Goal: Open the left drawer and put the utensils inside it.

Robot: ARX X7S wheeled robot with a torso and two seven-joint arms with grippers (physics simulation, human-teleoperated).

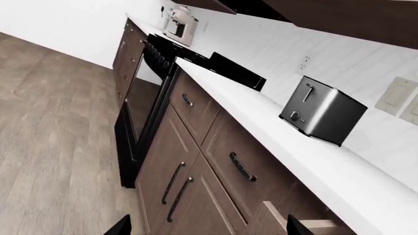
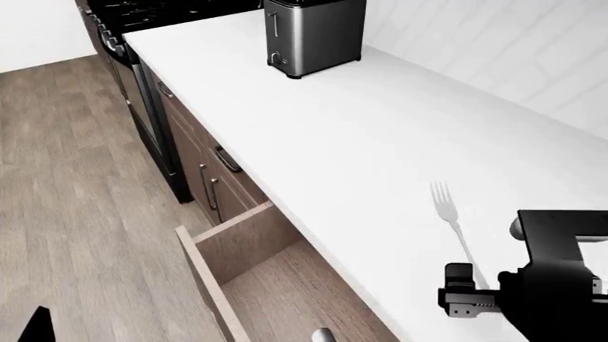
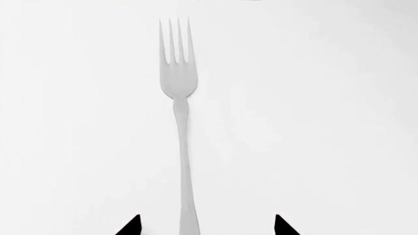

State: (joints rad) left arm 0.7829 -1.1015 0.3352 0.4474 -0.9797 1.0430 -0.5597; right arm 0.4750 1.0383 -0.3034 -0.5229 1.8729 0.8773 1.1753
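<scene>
The left drawer (image 2: 249,239) stands pulled open under the counter edge, showing a plain brown wood inside; its corner also shows in the left wrist view (image 1: 312,223). A slim silver fork (image 2: 446,209) lies flat on the white counter. In the right wrist view the fork (image 3: 179,122) points its tines away, and its handle runs between the spread fingertips of my right gripper (image 3: 207,226), which is open just above it. My left gripper (image 1: 209,227) is open and empty, held out in front of the cabinets. A small grey rounded end (image 2: 323,335) shows inside the drawer.
A steel toaster (image 2: 314,35) stands at the back of the white countertop (image 2: 332,135). Left of the drawer come a narrower drawer front (image 1: 238,164), tall cabinet doors (image 1: 173,186) and a black oven (image 1: 147,93). Wood floor (image 2: 76,199) lies to the left.
</scene>
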